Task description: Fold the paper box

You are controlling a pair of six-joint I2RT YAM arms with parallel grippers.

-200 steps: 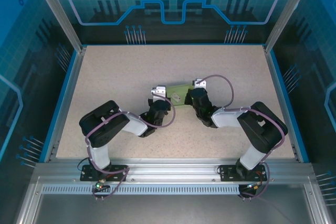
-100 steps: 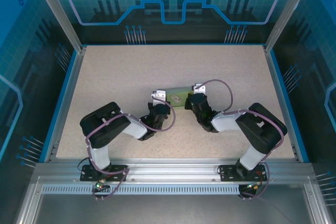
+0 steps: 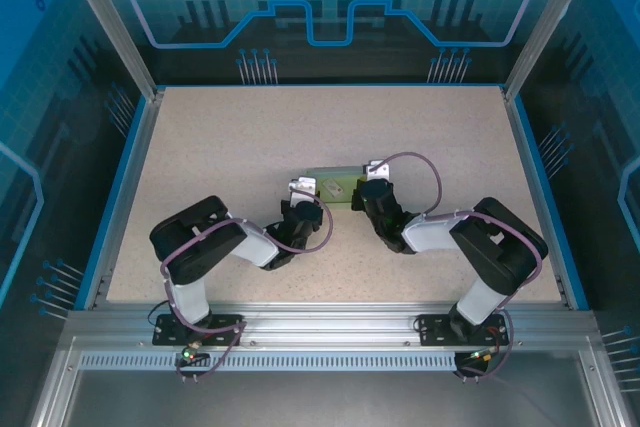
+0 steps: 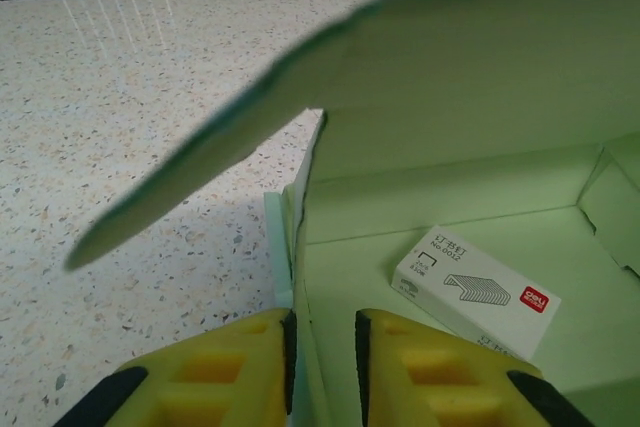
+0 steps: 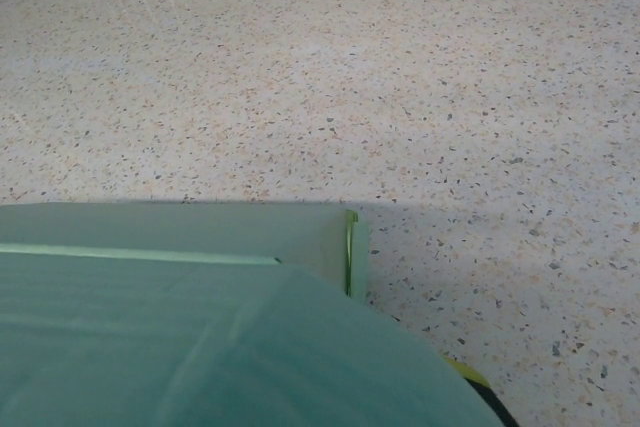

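Paper box (image 4: pixel 450 247): walls up, lid (image 4: pixel 470 77) unclosed. Left pincer (image 4: pixel 322 347) parted astride its wall; right pincer (image 3: pixel 358 193) clenched beside it.

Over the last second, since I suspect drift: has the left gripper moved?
Yes. The left gripper slid slightly toward the table's near edge, away from the far blue rim.

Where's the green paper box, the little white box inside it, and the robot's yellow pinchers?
paper box (image 4: pixel 480 77): left wrist view, on its raised lid flap.
little white box (image 4: pixel 475 289): left wrist view, on its printed top.
left gripper (image 4: pixel 323 347): left wrist view, between its yellow fingertips.
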